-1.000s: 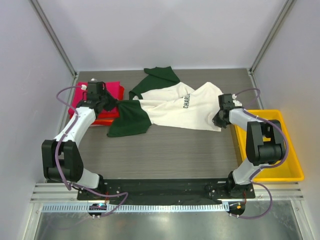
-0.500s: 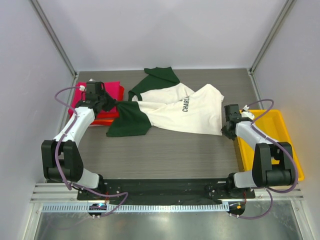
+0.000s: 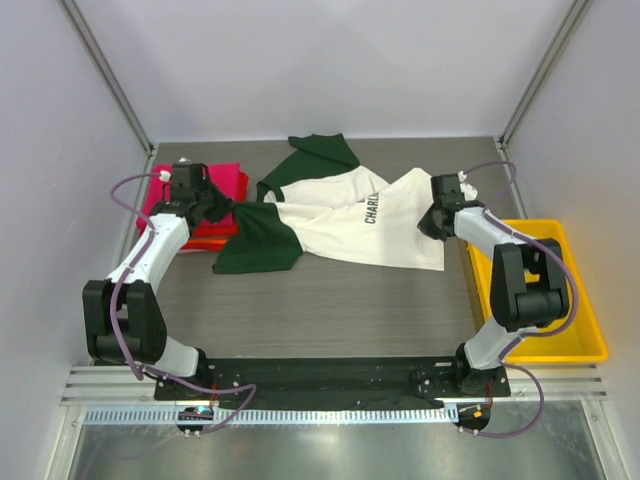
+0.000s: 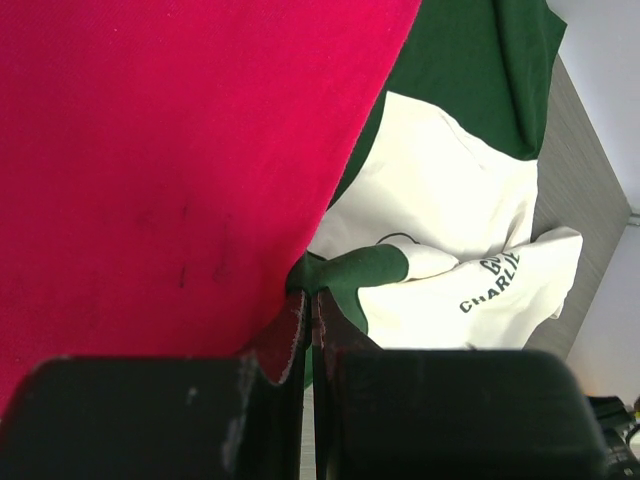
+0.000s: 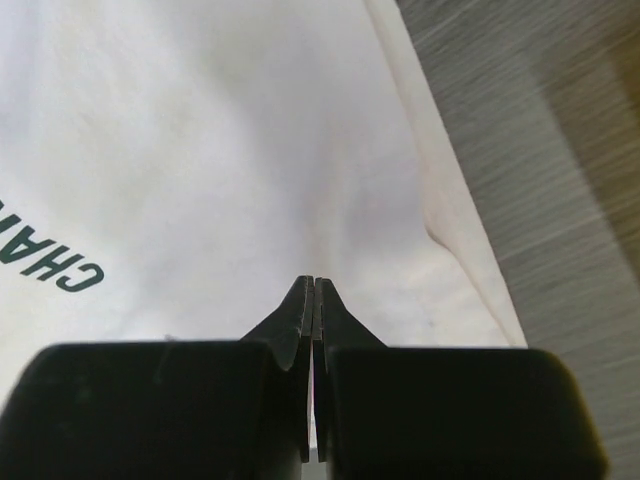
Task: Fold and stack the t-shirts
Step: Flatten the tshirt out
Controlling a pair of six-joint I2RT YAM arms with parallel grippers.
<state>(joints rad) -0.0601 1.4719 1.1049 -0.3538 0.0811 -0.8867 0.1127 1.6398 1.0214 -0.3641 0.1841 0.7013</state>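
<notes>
Left end effector [image 3: 227, 207] is clamped tight on the dark green sleeve of the cream-white t-shirt [image 3: 340, 225], pulling it to a point over the folded magenta-pink t-shirt [image 3: 226, 178]. That one sits on the red t-shirt [image 3: 205, 243] at the table's [image 3: 340, 310] left edge. The cream shirt sprawls rumpled across the far half. Right end effector [image 3: 430, 227] has its jaws pressed together over the shirt's right-hand edge; can't tell if cloth is pinched. The yellow tray [image 3: 585, 330] sits along the right edge.

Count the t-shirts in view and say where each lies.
3. The cream-white and green shirt sprawls across the middle; the magenta-pink folded shirt sits far left, atop the red folded shirt. Others may hide beneath.
</notes>
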